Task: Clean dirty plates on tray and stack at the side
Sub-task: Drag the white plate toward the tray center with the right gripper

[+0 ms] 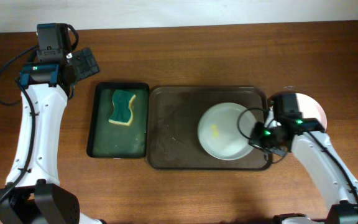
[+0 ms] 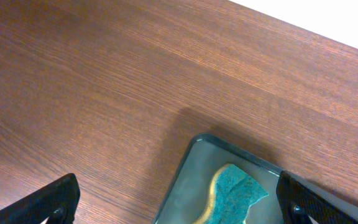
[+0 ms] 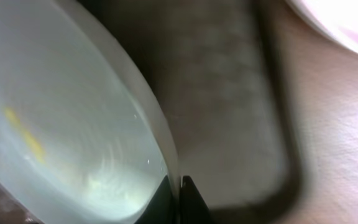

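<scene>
Table point(image 1: 185, 193): brown wood grain spreads beneath both arms in your overhead view.
Tray point(image 1: 173, 124): mid-table, long side parallel to the far edge.
Dirty plate point(image 1: 222, 134): in the tray's right half, yellow smudge at its middle.
Right gripper point(image 3: 178, 199): your fingers are pinched on the plate's right rim.
Second plate point(image 1: 316, 107): on bare wood toward the right edge, just beside the tray.
Left gripper point(image 1: 86, 62): fingers spread wide, holding nothing, near the far left corner.
Black tray point(image 1: 101, 124): against the tray's left side, sponge point(image 1: 123, 107) inside.

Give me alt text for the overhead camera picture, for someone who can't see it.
A white plate with a yellow smudge lies on a brown tray, the right gripper at its rim. Left of it, a sponge sits in a black tray.
</scene>
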